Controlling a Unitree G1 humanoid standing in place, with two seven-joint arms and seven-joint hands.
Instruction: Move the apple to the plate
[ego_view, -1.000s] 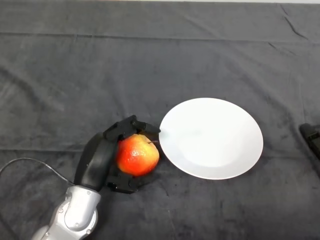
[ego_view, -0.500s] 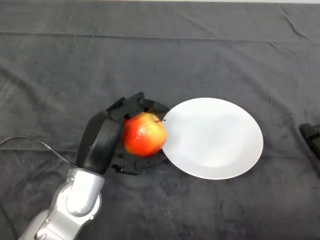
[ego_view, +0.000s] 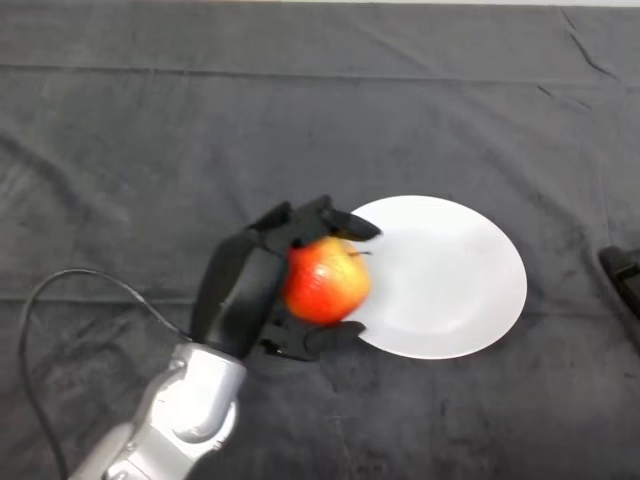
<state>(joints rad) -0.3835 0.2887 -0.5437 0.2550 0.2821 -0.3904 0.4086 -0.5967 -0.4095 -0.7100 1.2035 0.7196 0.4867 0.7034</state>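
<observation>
- The counter (ego_view: 150, 130), draped in a dark grey wrinkled cloth, has wide bare stretches along its far edge and toward its left side.
- One round white plate (ego_view: 450, 280) lies flat right of the counter's middle; most of its surface is bare, and only its left rim is overlapped.
- A small black object (ego_view: 625, 272) shows at the counter's right edge, cut off, well apart from the plate; I cannot tell what it is.
- The silver-grey left arm (ego_view: 185, 410) rises from the near left corner and angles toward the middle.
- Its black hand (ego_view: 245, 295) is curled round the one red-and-yellow apple (ego_view: 325, 282), fingers (ego_view: 335, 218) arching over the fruit's far side and the thumb (ego_view: 330, 338) hooked under its near side.
- The apple sits in that grip, stem pointing right, over the plate's left rim; whether it touches the plate I cannot tell.
- Count: one apple, one plate, one hand in sight.
</observation>
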